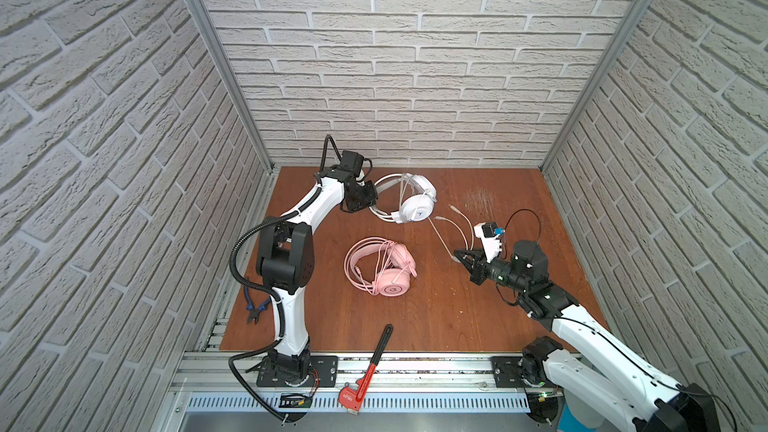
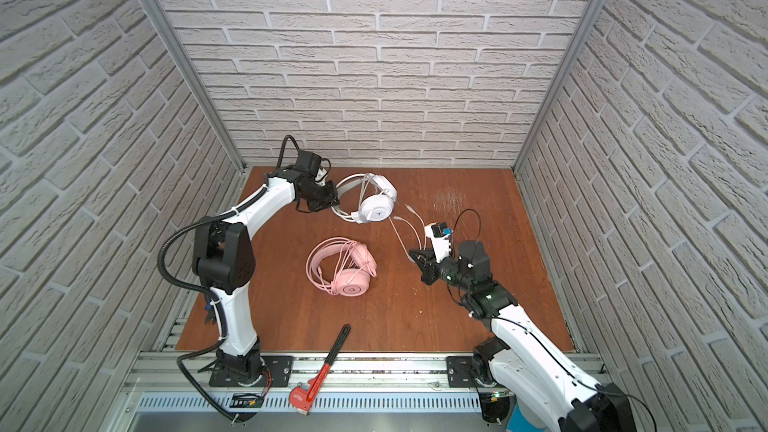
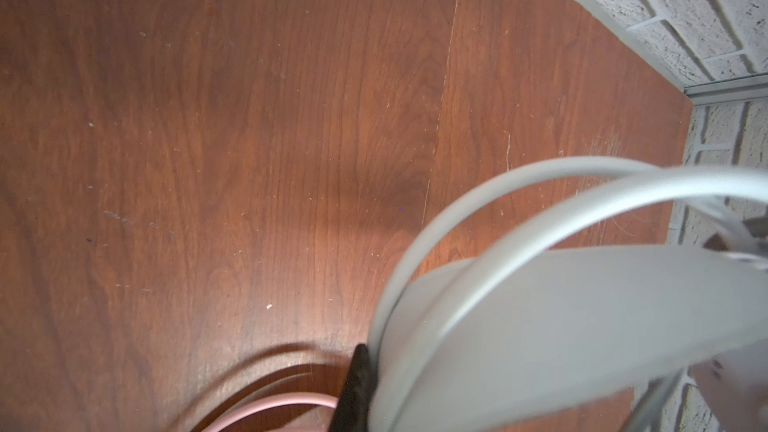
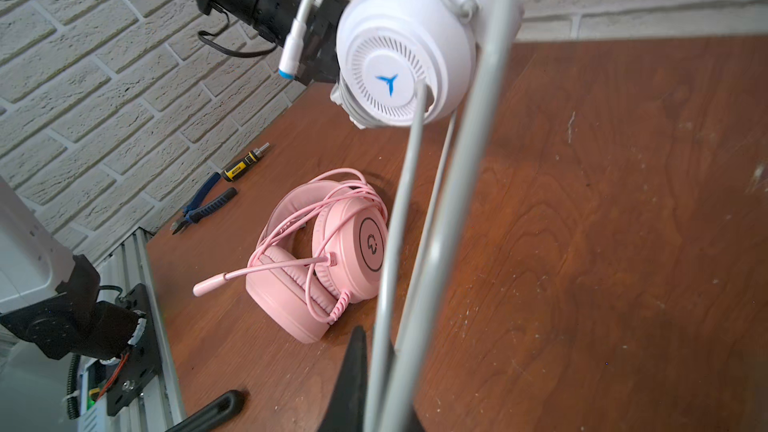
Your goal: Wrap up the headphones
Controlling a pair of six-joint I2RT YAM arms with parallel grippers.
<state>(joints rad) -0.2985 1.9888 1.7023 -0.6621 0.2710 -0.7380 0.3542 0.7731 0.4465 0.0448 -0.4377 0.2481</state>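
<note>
The white headphones [image 1: 417, 201] [image 2: 376, 205] hang at the back of the table, lifted off the wood. My left gripper [image 1: 368, 199] [image 3: 382, 367] is shut on their grey inner headband [image 3: 561, 317]. Their thin white cable [image 4: 399, 243] [image 1: 440, 234] runs from the earcup [image 4: 399, 56] down to my right gripper [image 1: 459, 255] [image 4: 382, 351], which is shut on it to the right of the middle. The cable's plug ends [image 1: 453, 208] stick out in the air. The pink headphones [image 1: 388, 274] [image 2: 349, 274] [image 4: 332, 251] lie in the middle with their cable looped over them.
A red-and-black pipe wrench [image 1: 370, 367] [image 2: 322, 371] lies across the table's front edge. Blue-handled pliers [image 1: 255, 305] [image 4: 203, 205] and a yellow-black screwdriver [image 4: 245, 164] lie by the left wall. Brick walls close in the back and both sides.
</note>
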